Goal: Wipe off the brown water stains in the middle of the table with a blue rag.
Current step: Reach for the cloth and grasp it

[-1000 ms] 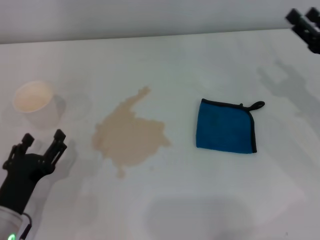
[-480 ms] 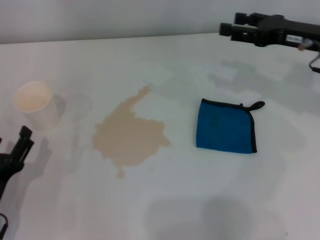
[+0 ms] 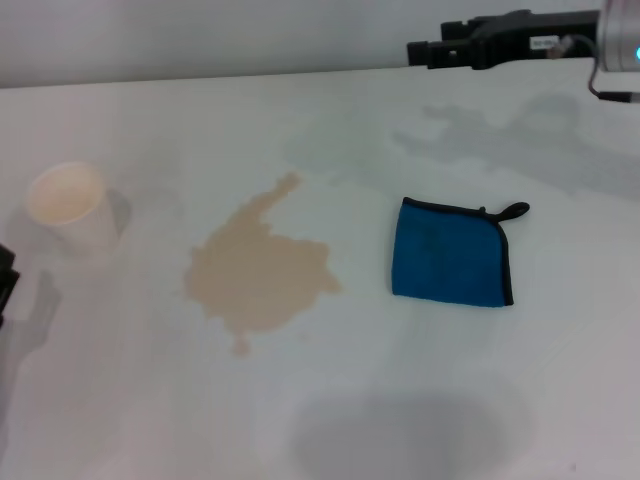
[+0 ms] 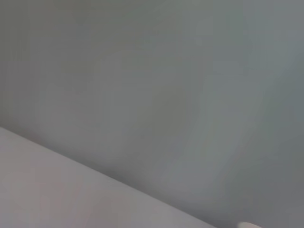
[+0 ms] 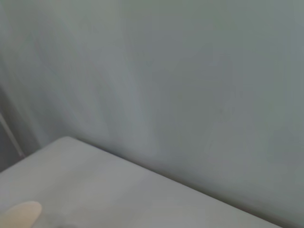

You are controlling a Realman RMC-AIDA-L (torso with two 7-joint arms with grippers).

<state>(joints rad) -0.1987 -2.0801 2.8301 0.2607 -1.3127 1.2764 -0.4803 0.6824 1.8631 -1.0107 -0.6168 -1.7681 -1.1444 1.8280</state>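
The table [image 3: 420, 400] is lying wide and white. The right arm is reaching level above its far edge, its right gripper [image 3: 425, 50] pointing left; it is open. The brown water stains [image 3: 258, 272] are sitting mid-table, thin tail pointing far-right. The blue rag [image 3: 450, 254] is lying flat just right of them, loop pointing right. Only a dark sliver of the left arm is showing at the near left edge.

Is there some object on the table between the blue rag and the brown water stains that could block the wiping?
Nothing visible does. In the head view, only bare white table lies between the blue rag and the brown water stains. The paper cup stands on the stains' left side, away from that path.
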